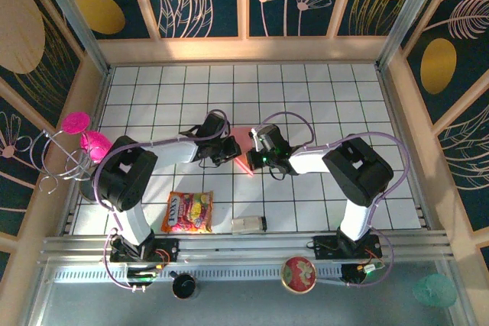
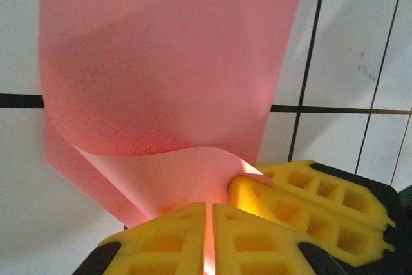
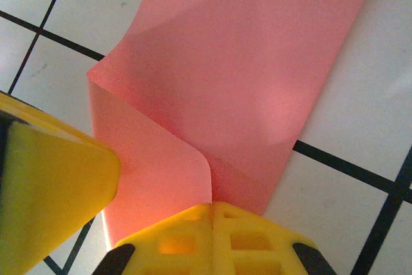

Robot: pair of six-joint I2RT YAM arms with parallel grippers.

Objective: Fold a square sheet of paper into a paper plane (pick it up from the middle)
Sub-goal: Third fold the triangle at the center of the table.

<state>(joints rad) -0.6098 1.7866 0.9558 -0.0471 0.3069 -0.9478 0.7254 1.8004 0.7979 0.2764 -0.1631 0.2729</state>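
I get bright, even light, with a soft shadow band on the paper just ahead of the left gripper, whose near fingers look soft.

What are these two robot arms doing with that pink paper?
They are folding a salmon-pink sheet of paper in the middle of the tiled table. The left arm and the right arm meet over it. Each has its jaws on the same edge of the sheet, side by side, and that edge curls up off the table. Diagonal folds already show in the paper, but it is no plane yet. A snack packet lies untouched nearer the arms' bases.
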